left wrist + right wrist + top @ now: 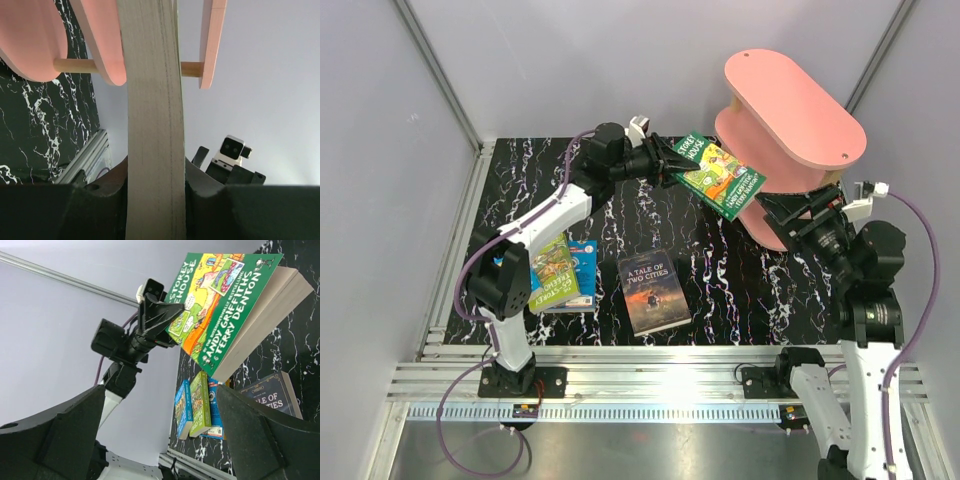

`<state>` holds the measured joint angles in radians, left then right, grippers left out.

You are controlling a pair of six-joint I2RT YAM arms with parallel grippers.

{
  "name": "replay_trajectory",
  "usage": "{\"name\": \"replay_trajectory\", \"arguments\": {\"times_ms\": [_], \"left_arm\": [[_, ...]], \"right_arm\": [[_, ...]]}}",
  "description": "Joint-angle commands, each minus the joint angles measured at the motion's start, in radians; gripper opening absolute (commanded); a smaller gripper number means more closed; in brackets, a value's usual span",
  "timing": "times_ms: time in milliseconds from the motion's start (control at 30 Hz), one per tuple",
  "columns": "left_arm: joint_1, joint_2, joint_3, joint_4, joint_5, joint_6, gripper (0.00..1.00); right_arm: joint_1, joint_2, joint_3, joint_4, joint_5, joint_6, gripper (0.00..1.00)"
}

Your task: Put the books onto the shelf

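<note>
At the far left, beside the left arm's base, a small stack of thin paperbacks (560,272) lies flat, with a green-yellow cartoon cover on top of bright blue ones. The right wrist view suggests three books there, though the count is hard to confirm. Just right of the stack, and apart from it, a dark grey paperback titled "A Tale of Two Cities" (655,290) lies face up.

Further right and toward the back, the left gripper (678,160) is clamped on the edge of a green cartoon-covered "Treehouse" paperback (722,178). It holds the book in the air, tilted, just in front of the pink shelf unit with rounded oblong tiers and light wooden posts (800,100). The left wrist view looks along the book's page edge toward the gaps between the tiers. To the right, the right gripper (788,212) holds nothing, with its fingers spread wide high in front of the shelf.

No book is visible on the shelf, so I judge the task barely begun. The first book is about to go in, and the grey paperback and the stack are left to place.

The surface is a black tabletop with white marble veining (620,215). It is enclosed by plain pale grey wall panels (570,60), and a ribbed aluminium rail (650,385) runs along the near edge.
</note>
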<state>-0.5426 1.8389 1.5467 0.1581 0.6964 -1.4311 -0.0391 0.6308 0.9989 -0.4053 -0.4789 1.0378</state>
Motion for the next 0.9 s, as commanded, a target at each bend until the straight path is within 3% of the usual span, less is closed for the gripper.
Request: {"name": "replay_trajectory", "arguments": {"times_ms": [0,267,700,733,800,867], "left_arm": [[-0.014,-0.067,0.016,0.08,-0.003,-0.003,0.0],[-0.043,-0.067,0.044,0.081,-0.003,-0.017,0.0],[-0.083,-0.086,0.03,0.182,0.025,-0.117,0.0],[-0.086,-0.087,0.029,0.184,0.029,-0.12,0.0],[-0.086,-0.098,0.017,0.19,0.035,-0.123,0.0],[-0.089,-0.109,0.007,0.179,0.043,-0.115,0.0]], "right_arm": [[0.004,0.059,-0.051,0.077,-0.062,0.021,1.0],[0.004,0.098,-0.175,0.243,-0.102,0.11,1.0],[0.004,0.191,-0.171,0.326,-0.087,0.107,0.98],[0.004,0.193,-0.171,0.329,-0.084,0.105,0.97],[0.004,0.19,-0.174,0.333,-0.081,0.107,0.85],[0.004,0.185,-0.168,0.332,-0.073,0.103,0.68]]}}
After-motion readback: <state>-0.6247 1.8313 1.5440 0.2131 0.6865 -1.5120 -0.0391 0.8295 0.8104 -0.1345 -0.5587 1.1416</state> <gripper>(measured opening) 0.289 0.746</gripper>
